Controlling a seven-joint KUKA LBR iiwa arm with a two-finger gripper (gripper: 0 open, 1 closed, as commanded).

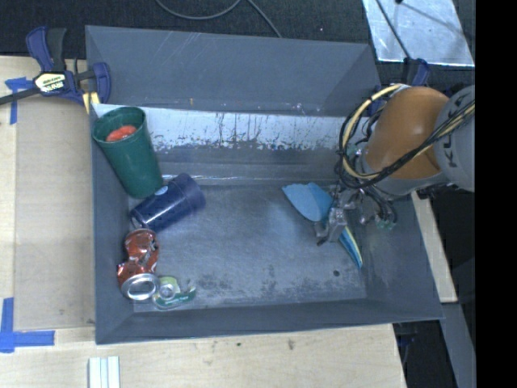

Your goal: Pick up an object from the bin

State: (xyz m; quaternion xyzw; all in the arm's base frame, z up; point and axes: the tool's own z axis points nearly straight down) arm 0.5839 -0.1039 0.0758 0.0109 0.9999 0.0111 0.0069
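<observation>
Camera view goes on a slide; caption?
End effector at the bin's right beside a light-blue scrap; green cup, blue cup, crushed can left.

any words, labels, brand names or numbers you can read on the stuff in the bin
None can be read.
The crushed red can at lower left may carry print, but it is too blurred to read.
The green cup, the dark blue cylinder and the light blue piece show no text.

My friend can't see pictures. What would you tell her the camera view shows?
A robot gripper hangs low at the right of a grey bin, beside a flat light-blue piece. At the left lie a green cup, a dark blue cylinder and a crushed red can.
</observation>
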